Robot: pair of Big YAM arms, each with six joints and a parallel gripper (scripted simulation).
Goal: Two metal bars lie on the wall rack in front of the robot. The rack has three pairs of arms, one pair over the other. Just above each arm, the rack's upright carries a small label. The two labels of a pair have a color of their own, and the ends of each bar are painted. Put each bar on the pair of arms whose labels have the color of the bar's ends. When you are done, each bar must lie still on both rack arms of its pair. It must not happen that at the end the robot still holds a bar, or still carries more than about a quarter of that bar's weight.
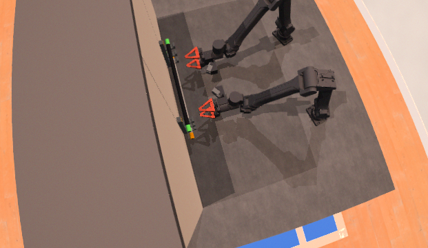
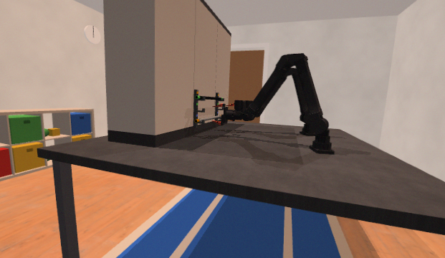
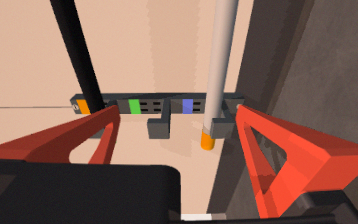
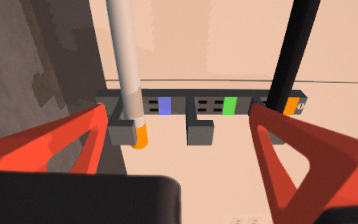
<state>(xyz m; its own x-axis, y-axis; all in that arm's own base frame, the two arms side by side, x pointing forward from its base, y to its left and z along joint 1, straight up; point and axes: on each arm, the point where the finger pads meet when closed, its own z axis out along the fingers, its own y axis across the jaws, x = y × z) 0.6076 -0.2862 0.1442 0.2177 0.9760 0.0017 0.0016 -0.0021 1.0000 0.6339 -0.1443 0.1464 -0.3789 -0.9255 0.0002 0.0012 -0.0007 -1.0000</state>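
Note:
The rack hangs on the beige wall unit. A black bar with green ends lies on the top arms, by the orange label. A silver bar with orange ends lies on the bottom arms, by the blue label. The middle arm, by the green label, is empty. My left gripper is open and empty, facing one end of the rack. My right gripper is open and empty at the other end, where both the silver bar and the black bar show.
The beige wall unit stands right behind the rack. The dark table top lies under both arms. The arm bases stand well back from the wall.

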